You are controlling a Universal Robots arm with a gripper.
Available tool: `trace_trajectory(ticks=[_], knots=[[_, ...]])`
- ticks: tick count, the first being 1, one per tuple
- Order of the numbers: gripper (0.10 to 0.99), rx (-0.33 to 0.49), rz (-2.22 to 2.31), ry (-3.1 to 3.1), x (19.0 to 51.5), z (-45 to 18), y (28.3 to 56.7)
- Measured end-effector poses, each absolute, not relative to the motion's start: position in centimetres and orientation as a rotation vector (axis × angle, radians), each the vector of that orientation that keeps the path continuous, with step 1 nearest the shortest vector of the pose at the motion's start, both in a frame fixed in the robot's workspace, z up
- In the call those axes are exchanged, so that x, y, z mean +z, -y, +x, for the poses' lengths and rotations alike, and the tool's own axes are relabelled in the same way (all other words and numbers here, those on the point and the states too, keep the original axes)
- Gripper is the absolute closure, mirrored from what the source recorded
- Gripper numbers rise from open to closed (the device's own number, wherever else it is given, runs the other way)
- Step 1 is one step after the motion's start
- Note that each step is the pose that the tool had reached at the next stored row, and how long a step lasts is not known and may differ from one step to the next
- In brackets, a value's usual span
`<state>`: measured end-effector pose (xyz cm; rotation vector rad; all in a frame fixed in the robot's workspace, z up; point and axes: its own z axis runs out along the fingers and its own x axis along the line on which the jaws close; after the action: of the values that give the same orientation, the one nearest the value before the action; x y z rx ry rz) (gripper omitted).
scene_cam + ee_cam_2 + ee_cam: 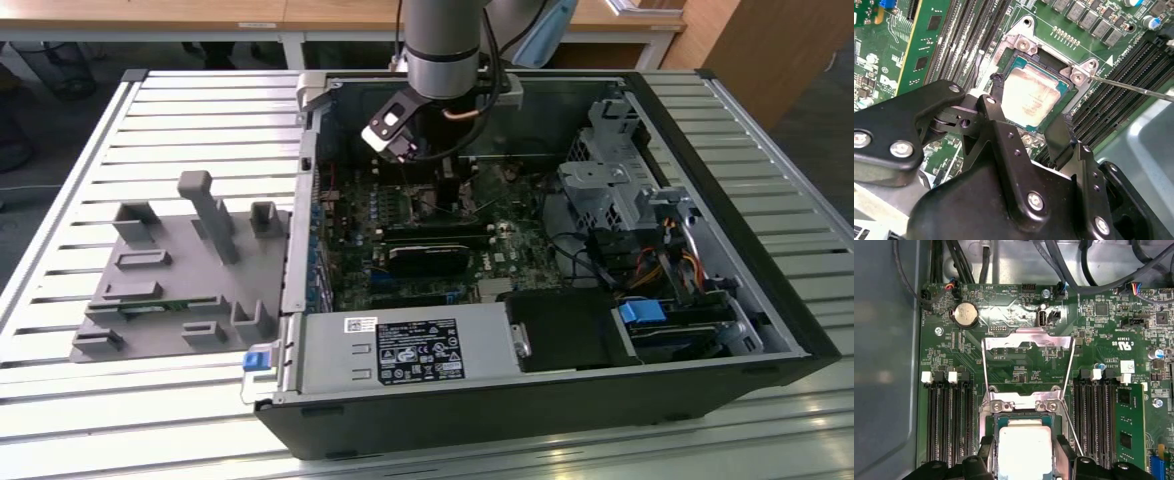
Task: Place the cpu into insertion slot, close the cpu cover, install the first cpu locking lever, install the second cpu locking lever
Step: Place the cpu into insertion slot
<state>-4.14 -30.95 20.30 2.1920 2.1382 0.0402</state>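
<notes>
The cpu (1031, 97), a pale silvery square chip, lies within the insertion slot's black rim (1013, 59). In both wrist views my gripper (1029, 105) straddles it, its black fingers (995, 87) open beside two opposite edges. The chip also appears as the cpu (1021, 452) between the fingers (985, 447). The cpu cover (1026, 342), a thin silver frame, stands swung open from its hinge beyond the slot. A thin wire locking lever (1134, 87) sticks out, unlatched, beside the socket. In the exterior view the gripper (447, 190) reaches down over the motherboard inside the open case.
Long black memory slots (949, 420) flank the socket on both sides, and a green card (1128, 425) stands in one. Cables (1094, 270) run along the case wall. A grey fixture (187, 265) sits on the slatted table at the exterior view's left.
</notes>
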Motion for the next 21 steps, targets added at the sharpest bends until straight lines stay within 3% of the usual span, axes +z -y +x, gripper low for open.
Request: trace_trajectory(ticks=[4,13,21], knots=[[0.557,0.039,2.192,-2.138,20.36,-4.13,31.12],[0.969,0.028,2.197,-2.143,20.47,-3.81,31.13],[0.98,0.028,2.197,-2.144,20.91,-3.8,31.13]])
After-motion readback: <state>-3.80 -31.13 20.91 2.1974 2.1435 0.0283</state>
